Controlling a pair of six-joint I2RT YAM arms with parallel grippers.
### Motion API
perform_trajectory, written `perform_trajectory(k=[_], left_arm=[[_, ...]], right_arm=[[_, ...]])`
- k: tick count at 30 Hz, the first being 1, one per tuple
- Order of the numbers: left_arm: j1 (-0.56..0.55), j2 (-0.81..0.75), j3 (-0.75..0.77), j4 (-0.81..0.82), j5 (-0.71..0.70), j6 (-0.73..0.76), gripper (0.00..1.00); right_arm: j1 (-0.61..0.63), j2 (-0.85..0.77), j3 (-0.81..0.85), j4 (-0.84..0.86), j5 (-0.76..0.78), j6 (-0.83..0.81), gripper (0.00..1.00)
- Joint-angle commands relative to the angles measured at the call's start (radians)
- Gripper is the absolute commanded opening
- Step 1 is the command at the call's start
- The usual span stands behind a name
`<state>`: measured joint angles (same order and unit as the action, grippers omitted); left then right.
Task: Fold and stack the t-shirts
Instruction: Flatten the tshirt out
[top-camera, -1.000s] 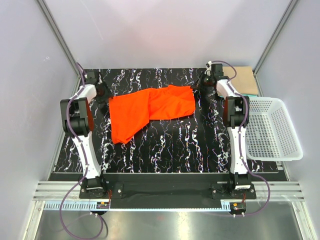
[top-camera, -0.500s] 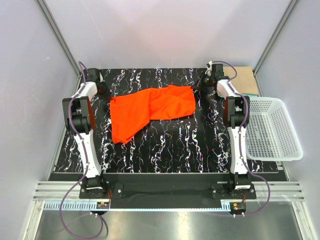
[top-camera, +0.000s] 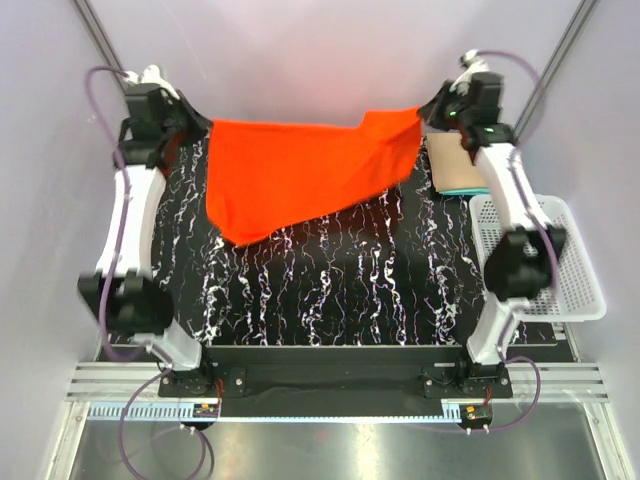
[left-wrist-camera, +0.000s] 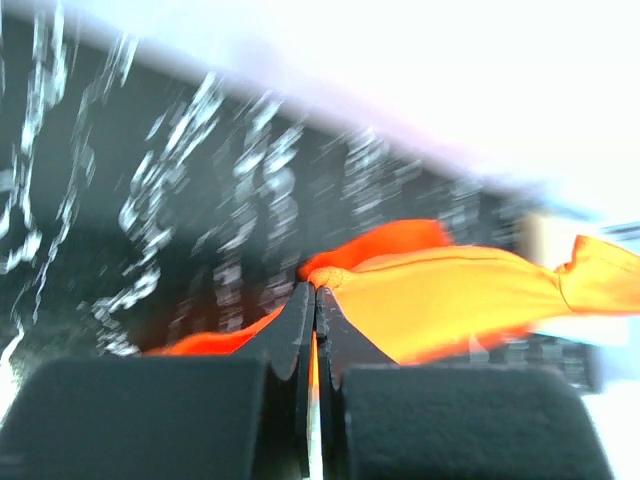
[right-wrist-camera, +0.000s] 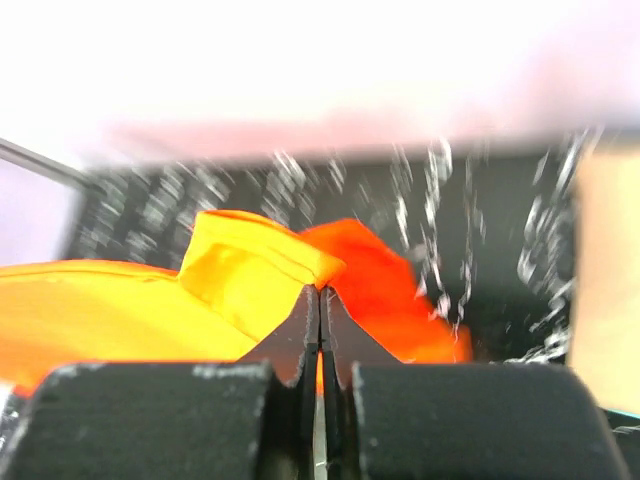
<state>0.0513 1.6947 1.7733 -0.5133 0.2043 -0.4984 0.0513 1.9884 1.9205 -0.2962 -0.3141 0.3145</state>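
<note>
Orange-red t-shirt (top-camera: 300, 175) is hanging stretched out above the far half of the black marbled table (top-camera: 350, 290), its lower point drooping toward the left. At the far left, the left gripper (top-camera: 190, 132) is pinching one corner of the cloth, jaws pressed together with no gap showing. At the far right, the right gripper (top-camera: 435, 112) is clamping the opposite corner just as tightly. Just right of it, a folded tan t-shirt (top-camera: 455, 165) is lying over a teal t-shirt (top-camera: 465, 190), beside the white basket (top-camera: 575, 290).

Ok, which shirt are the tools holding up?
The orange shirt, pinched by the left tool and right tool; the folded tan shirt lies flat at far right.
</note>
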Motion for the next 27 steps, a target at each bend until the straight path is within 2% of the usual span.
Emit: perform_trajectory(k=[1,5,11,13,18,23,27], left_arm=[[-0.004,-0.232,-0.073,0.059,-0.028,-0.035,0.00],[-0.010,-0.369,-0.119,-0.004,-0.026,-0.014,0.00],[-0.014,-0.611,-0.306,-0.004,-0.022,-0.015,0.00],[-0.014,-0.681,-0.316,-0.028,-0.003,-0.019,0.00],[-0.014,-0.812,-0.221,-0.112,0.037,-0.038,0.00],[-0.014,-0.859,-0.158,-0.136,0.107,-0.092,0.00],[-0.014,-0.796,-0.167,-0.163,0.129,-0.094,0.00]], right_arm=[[-0.004,-0.294,-0.124,0.049,0.066,-0.069,0.00],[-0.004,-0.608,-0.317,0.042,0.098,-0.083,0.00],[-0.004,-0.890,-0.440,-0.041,0.098,-0.040,0.00],[-0.005,-0.927,-0.414,-0.095,0.099,-0.038,0.00],[-0.005,-1.057,-0.282,-0.265,0.064,0.004,0.00],[-0.004,-1.174,-0.279,-0.242,-0.043,0.103,0.00],[-0.005,-1.162,-0.296,-0.207,-0.062,0.120,0.00]])
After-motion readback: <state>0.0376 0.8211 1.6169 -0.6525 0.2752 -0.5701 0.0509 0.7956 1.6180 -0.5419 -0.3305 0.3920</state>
